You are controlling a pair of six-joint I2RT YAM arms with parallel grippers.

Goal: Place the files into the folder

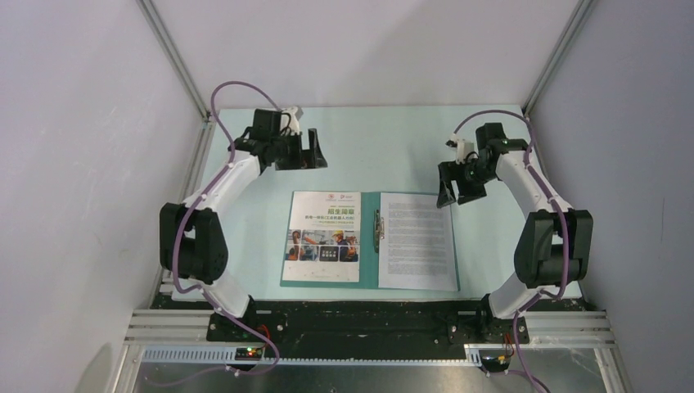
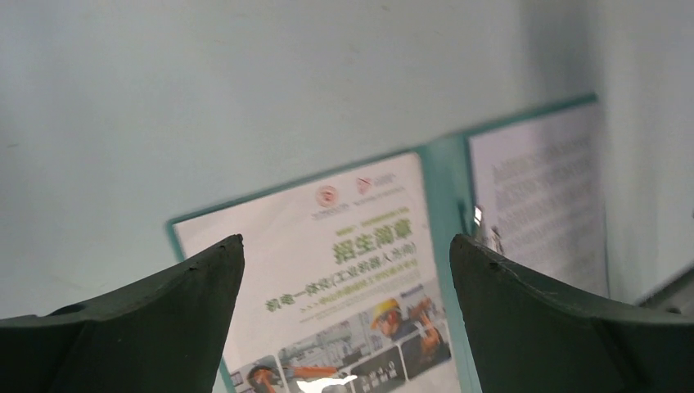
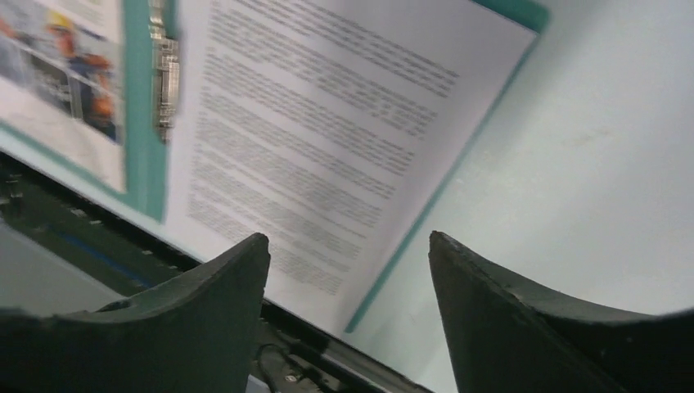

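Brochure (image 1: pixel 322 237) and text page (image 1: pixel 417 240) both lie on the open folder (image 1: pixel 369 274), and both jaws hang wide and empty near its far edge. We'd worry that closing it drags a loose sheet out.

The pale green table (image 1: pixel 393 143) carries the folder (image 1: pixel 368 266), lying open flat.

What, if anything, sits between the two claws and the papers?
Nothing visible. The brochure page and the text sheet lie uncovered on the open folder; left gripper and right gripper hang open, apart from them.
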